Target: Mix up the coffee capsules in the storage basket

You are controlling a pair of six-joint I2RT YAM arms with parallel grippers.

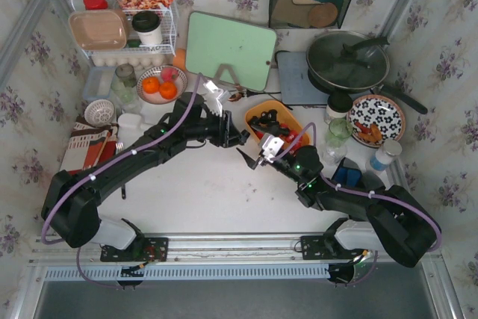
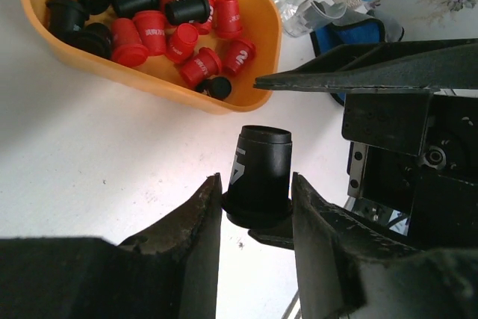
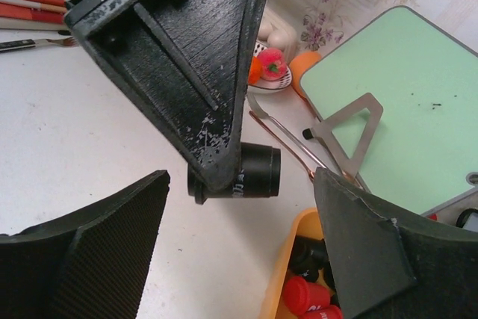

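The orange storage basket (image 1: 258,110) lies right of centre and holds several red and black coffee capsules (image 1: 270,122). It shows in the left wrist view (image 2: 258,50) with the capsules (image 2: 153,24) piled inside, and its corner shows in the right wrist view (image 3: 287,259). My left gripper (image 1: 240,140) is shut on one black capsule (image 2: 263,162) and holds it above the white table, just left of the basket. That capsule also shows in the right wrist view (image 3: 258,172). My right gripper (image 3: 239,214) is open and empty, its fingers either side of the held capsule without touching it.
A green cutting board (image 1: 230,50) on a stand is behind the basket. A bowl of oranges (image 1: 160,84) and a white wire rack (image 1: 123,28) stand at the back left. A lidded pan (image 1: 347,61), a floral plate (image 1: 376,119) and a glass (image 1: 337,131) are to the right.
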